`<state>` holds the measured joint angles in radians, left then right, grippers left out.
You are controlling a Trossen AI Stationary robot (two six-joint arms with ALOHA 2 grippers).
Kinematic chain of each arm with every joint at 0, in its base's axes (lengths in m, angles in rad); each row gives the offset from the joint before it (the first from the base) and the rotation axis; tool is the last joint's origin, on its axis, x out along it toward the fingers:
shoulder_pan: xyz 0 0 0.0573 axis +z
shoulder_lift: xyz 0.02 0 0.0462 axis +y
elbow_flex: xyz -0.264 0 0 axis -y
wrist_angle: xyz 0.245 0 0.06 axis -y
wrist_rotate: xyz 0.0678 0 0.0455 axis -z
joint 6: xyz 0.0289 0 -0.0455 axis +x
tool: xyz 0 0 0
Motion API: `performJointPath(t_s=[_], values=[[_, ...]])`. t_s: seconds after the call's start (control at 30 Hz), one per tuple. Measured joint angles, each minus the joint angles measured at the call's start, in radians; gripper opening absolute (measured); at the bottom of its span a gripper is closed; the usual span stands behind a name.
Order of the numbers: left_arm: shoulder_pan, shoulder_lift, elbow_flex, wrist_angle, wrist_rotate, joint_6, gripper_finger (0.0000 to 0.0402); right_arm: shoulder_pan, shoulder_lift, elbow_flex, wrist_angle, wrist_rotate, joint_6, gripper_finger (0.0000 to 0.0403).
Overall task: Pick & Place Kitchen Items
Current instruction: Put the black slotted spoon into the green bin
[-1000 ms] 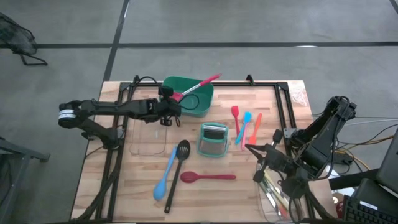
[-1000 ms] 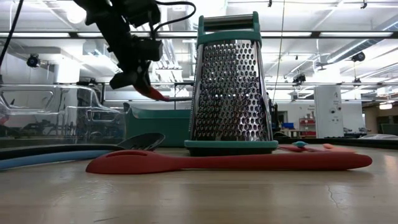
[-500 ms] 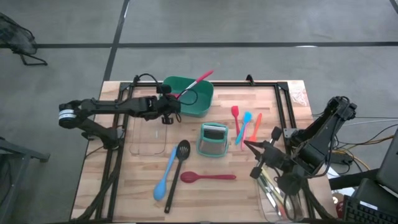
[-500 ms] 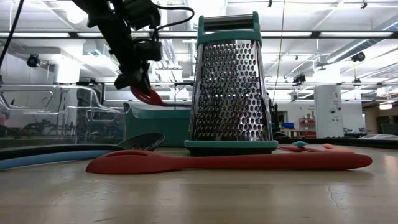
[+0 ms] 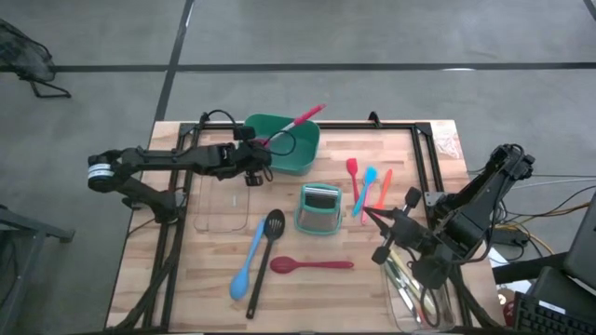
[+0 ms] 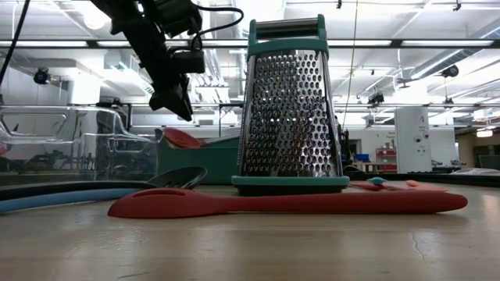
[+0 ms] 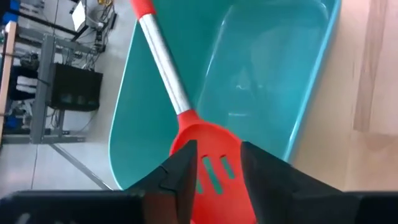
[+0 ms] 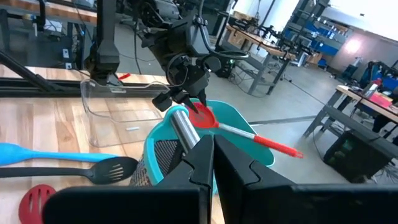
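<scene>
Left gripper (image 5: 260, 158): fingers now parted just above the green tub's (image 5: 303, 158) near rim; a second ago they clamped the red slotted spatula (image 5: 291, 126).
Change: spatula released, head resting in the tub; this placement may not be finished.
Spatula axis: leaning diagonally, head down by the gripper, red-tipped handle jutting up over the far rim.
Right gripper (image 5: 389, 237): closed and empty, waiting near the small spatulas (image 5: 369, 189).
Remaining: blue spoon (image 5: 247, 264), black slotted spoon (image 5: 265, 256), red spoon (image 5: 310, 265) on the table (image 5: 326, 298).
</scene>
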<state>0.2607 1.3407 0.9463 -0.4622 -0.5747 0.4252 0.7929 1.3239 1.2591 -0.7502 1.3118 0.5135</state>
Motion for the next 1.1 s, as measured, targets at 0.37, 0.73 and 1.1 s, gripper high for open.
performJointPath(t_s=[0.37,0.73,1.1], values=[[-0.031,0.000,0.028,-0.002,0.004,-0.070,0.0167,-0.001,0.000,0.000,0.001,0.000,-0.020,0.0008],[-0.172,-0.001,0.062,-0.062,0.421,-0.388,0.0167,-0.002,0.000,-0.004,0.000,0.000,-0.027,0.0008],[-0.232,0.127,0.065,-0.088,0.511,-0.446,0.0167,-0.002,0.000,-0.005,0.011,-0.001,-0.019,0.0008]])
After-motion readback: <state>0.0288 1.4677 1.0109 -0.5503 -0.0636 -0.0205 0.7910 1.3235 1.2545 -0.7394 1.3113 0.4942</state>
